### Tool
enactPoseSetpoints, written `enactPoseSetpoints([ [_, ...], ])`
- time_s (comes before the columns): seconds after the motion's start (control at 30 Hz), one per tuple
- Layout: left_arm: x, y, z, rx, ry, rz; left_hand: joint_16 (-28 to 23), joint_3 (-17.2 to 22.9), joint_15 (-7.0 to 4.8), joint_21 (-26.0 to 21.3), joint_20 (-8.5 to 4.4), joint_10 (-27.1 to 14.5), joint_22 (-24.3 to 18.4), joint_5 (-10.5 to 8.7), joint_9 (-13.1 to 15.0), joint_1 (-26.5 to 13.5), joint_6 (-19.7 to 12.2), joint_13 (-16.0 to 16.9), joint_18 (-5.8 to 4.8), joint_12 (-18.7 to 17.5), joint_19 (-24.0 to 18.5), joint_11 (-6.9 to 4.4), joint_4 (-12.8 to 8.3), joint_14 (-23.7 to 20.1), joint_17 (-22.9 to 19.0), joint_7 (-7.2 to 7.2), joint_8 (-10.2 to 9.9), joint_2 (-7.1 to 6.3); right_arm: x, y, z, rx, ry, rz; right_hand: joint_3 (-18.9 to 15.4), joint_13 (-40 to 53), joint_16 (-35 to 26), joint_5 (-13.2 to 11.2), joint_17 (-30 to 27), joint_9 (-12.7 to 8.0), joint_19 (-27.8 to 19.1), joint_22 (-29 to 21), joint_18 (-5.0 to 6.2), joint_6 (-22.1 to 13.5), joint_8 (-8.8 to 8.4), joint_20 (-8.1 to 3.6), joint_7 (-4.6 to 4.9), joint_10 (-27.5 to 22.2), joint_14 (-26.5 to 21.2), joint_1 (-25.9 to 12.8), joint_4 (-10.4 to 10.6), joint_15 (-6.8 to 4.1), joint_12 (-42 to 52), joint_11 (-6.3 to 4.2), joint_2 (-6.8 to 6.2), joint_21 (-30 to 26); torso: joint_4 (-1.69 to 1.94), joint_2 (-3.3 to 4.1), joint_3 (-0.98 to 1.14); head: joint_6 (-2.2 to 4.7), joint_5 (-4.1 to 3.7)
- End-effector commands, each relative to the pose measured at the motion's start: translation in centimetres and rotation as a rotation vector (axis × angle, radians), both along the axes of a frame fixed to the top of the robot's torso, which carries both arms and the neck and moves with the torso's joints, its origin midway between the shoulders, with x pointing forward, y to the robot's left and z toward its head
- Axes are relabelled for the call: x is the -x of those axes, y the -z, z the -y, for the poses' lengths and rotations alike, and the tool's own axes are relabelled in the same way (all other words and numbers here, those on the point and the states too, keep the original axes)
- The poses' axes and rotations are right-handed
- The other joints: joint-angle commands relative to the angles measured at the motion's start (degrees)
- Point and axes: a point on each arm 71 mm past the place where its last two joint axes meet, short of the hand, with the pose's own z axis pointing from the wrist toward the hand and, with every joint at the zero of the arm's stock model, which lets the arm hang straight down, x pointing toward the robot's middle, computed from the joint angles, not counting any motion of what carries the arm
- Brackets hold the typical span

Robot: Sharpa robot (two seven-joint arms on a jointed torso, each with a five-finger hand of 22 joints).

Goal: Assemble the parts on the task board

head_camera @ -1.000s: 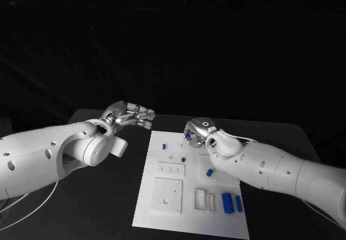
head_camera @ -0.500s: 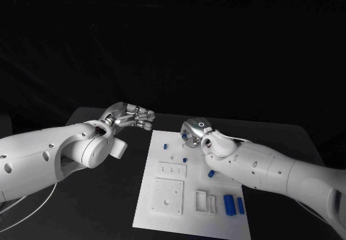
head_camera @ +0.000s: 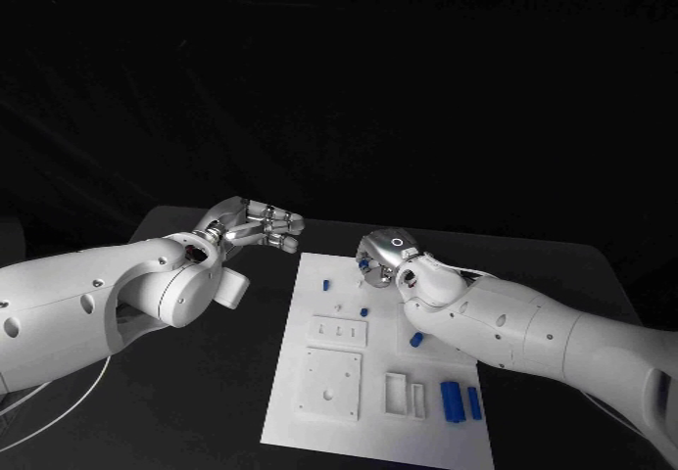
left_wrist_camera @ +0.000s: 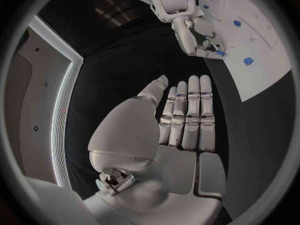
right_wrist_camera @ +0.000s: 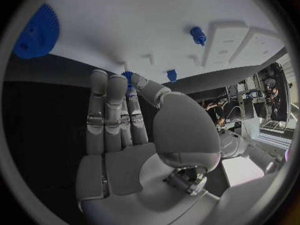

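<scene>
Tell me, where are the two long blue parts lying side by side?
In the head view, the two long blue parts lie near the task board's near right corner, just right of two white slotted blocks, below the right arm.

Both arms are chunky glossy white shells with small dark screw holes dotted along them. The left robot hand (head_camera: 255,229) and right robot hand (head_camera: 379,262) are silver metal with segmented fingers. There's a thin white cable (head_camera: 57,411) looping under the left arm, and a little ring mark (head_camera: 397,242) on the right wrist.
</scene>
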Motion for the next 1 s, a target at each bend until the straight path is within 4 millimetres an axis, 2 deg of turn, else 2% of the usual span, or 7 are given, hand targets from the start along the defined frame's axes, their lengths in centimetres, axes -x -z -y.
enactPoseSetpoints([
  [0.03, 0.07, -0.19, 0.17, -0.001, 0.016, 0.006, -0.12, 0.23, -0.05, -0.27, -0.04, -0.41, 0.00, -0.01, 0.05, -0.09, -0.44, 0.09, -0.49, -0.20, 0.22, -0.15, -0.09, -0.24, -0.05, -0.05, -0.29, -0.29, 0.05, 0.28, 0.18, 0.020, 0.006, -0.004, 0.25, 0.04, 0.28, 0.37, -0.05, 0.07, 0.30, 0.07, 0.26, 0.51, 0.19, -0.02, 0.04, 2.09, -0.10, 0.68, -0.12, -0.36, 0.36, -1.92, 0.17, -0.39, 0.02, 0.10, -0.05, 0.03, 0.06],
  [0.33, 0.01, -0.22, 0.00, -0.002, 0.013, 0.007, -0.12, 0.23, -0.05, -0.27, -0.04, -0.41, 0.00, -0.01, 0.05, -0.09, -0.44, 0.09, -0.49, -0.20, 0.22, -0.15, -0.09, -0.24, -0.05, -0.05, -0.29, -0.29, 0.23, 0.21, 0.15, 0.022, 0.010, 0.004, 0.37, 0.04, 0.37, 0.39, -0.01, 0.07, 0.56, 0.97, 0.25, 0.59, 0.19, -0.03, 0.02, 2.15, -0.13, 0.64, -0.14, -0.36, 0.35, -1.93, 0.07, -1.10, 0.10, 0.24, -0.04, 0.15, -0.12],
  [0.5, 0.00, -0.22, -0.11, -0.002, 0.011, 0.007, -0.12, 0.23, -0.05, -0.27, -0.04, -0.41, 0.00, -0.01, 0.05, -0.09, -0.44, 0.09, -0.49, -0.20, 0.22, -0.15, -0.09, -0.24, -0.05, -0.05, -0.29, -0.29, 0.29, 0.17, 0.27, 0.021, 0.016, 0.011, 0.44, 0.04, 0.41, 0.36, 0.01, 0.08, 0.62, 1.24, 0.25, 0.68, 0.20, -0.05, 0.01, 2.22, -0.12, 0.64, -0.15, -0.40, 0.36, -1.95, 0.01, -1.26, 0.03, 0.34, -0.09, 0.26, -0.11],
  [0.8, -0.03, -0.22, -0.16, -0.003, 0.010, 0.007, -0.12, 0.23, -0.05, -0.27, -0.04, -0.41, 0.00, -0.01, 0.05, -0.09, -0.44, 0.09, -0.49, -0.20, 0.22, -0.15, -0.09, -0.24, -0.05, -0.05, -0.29, -0.29, 0.48, 0.25, 0.08, 0.021, 0.007, 0.003, 0.55, 0.04, 0.45, 0.34, -0.05, 0.07, 1.04, 2.25, 0.21, 0.72, 0.19, -0.06, -0.01, 2.26, -0.13, 0.57, -0.11, -0.39, 0.36, -1.96, -0.05, -2.37, 0.19, 0.44, -0.18, 0.35, -0.27],
  [1.0, -0.08, -0.23, -0.31, -0.004, 0.006, 0.008, -0.12, 0.23, -0.05, -0.27, -0.04, -0.41, 0.00, -0.01, 0.05, -0.09, -0.44, 0.09, -0.49, -0.20, 0.22, -0.15, -0.09, -0.24, -0.05, -0.05, -0.29, -0.29, 0.53, 0.30, 0.07, 0.021, 0.007, -0.001, 0.55, 0.04, 0.45, 0.34, -0.05, 0.07, 1.04, 2.25, 0.21, 0.72, 0.19, -0.06, -0.01, 2.26, -0.13, 0.57, -0.11, -0.39, 0.36, -1.96, -0.05, -2.37, 0.14, 0.46, -0.23, 0.28, -0.28],
])
